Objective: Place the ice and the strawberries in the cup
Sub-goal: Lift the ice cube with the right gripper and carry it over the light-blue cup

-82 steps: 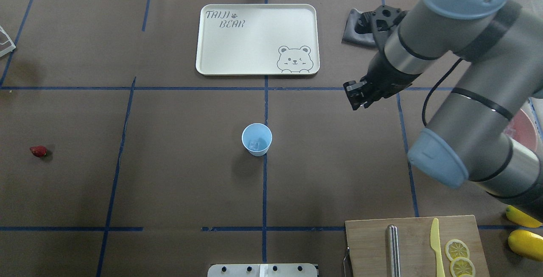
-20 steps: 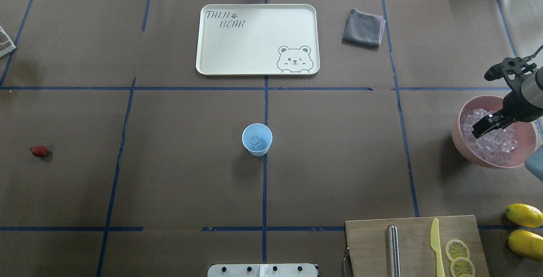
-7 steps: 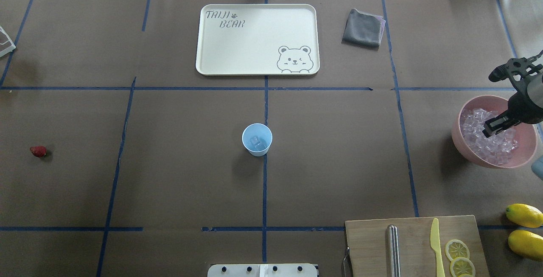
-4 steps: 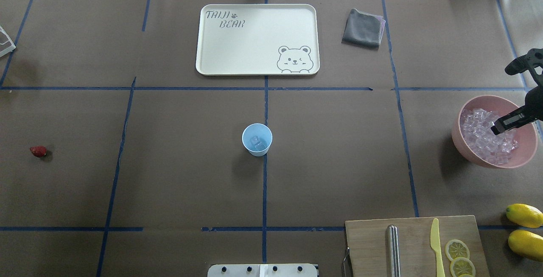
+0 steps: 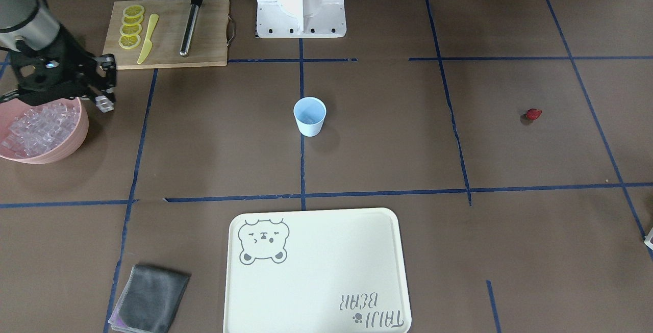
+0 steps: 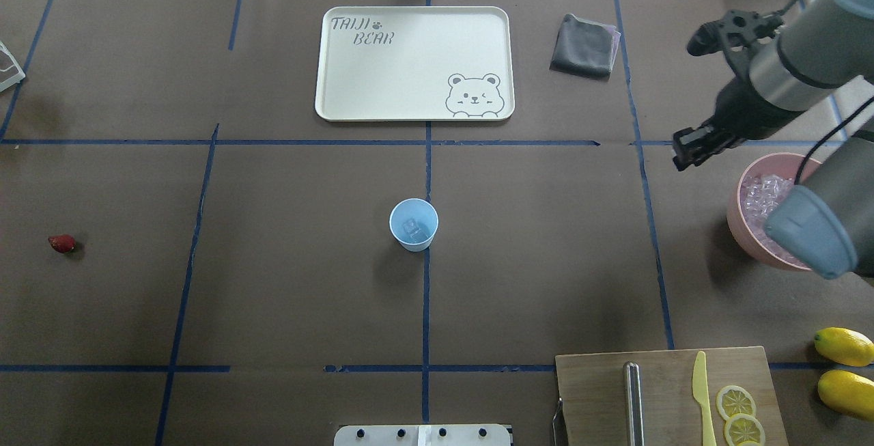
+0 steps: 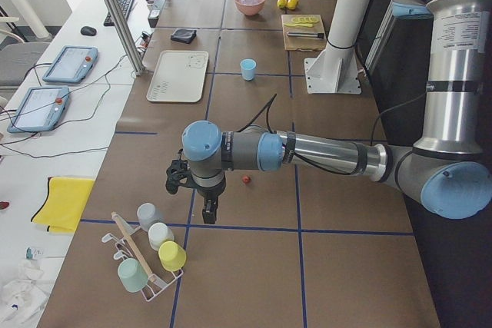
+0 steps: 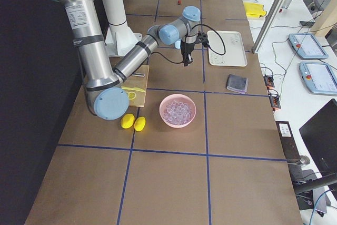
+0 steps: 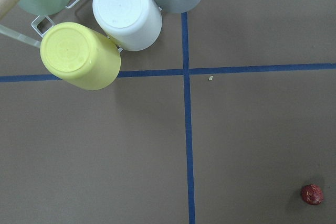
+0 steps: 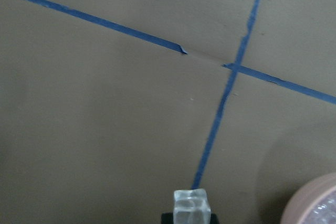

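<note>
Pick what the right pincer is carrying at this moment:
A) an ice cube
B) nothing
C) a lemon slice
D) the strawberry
A: the right wrist view shows a clear ice cube clamped at the tip of the right pincer, which hangs over bare table beside the pink bowl.

Brown table [image 6: 287,282] gridded with blue tape [image 6: 426,296]. From overhead, the cup [image 6: 414,225] stands at centre: tray [image 6: 410,63] at 12 o'clock, cloth [image 6: 582,46] between 1 and 2, bowl [image 6: 736,224] at 3, board [image 6: 594,391] at 4 with two lemons [image 6: 844,346] beside it, strawberry [image 6: 62,243] at 9.
</note>
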Available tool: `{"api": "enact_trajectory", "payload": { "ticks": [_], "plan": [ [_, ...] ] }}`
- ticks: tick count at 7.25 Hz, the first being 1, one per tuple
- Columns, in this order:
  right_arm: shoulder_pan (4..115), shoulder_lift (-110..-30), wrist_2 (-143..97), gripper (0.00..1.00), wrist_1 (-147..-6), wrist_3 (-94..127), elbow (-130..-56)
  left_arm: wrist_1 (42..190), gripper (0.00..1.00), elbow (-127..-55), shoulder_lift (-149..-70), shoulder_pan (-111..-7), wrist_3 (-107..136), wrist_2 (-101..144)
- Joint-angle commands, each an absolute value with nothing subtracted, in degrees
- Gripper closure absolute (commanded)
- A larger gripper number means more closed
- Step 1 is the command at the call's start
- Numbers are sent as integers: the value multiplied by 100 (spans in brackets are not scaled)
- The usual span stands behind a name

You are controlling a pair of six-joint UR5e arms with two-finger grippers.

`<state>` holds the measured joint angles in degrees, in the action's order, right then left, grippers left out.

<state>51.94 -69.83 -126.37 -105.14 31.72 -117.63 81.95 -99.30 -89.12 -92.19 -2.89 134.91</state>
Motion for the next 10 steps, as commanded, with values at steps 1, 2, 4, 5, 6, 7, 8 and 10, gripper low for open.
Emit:
{"api": "enact_trajectory", "payload": {
  "ticks": [1,2,4,5,6,7,8,10],
  "plan": [
    [4337,-5473,-12368,100,-10784,4687,-11122,8200,0,-9923,-8912,-9211,-255,13491],
    [3950,-4910,-12070,100,-10767,5198,-10709,8200,0,-9923,-8912,-9202,-255,13491],
    [3351,-4081,-11560,100,-10749,5851,-9891,8200,0,-9888,-8912,-9202,-264,13483],
    [3088,-3922,-11305,100,-10418,6106,-9574,8209,0,-9844,-8912,-9193,-264,13482],
    [2928,-3833,-11155,100,-9928,6308,-9154,8218,0,-9835,-8912,-9193,-272,13482],
    [2857,-3675,-11075,100,-9871,6337,-8871,8218,0,-9835,-8903,-9193,-272,13482],
    [2839,-3683,-11066,100,-9879,6337,-8825,8218,0,-9835,-8912,-9193,-272,13482],
    [2830,-3709,-11074,97,-9879,6328,-8824,8218,0,-9844,-8912,-9193,-264,13482]
  ]
}}
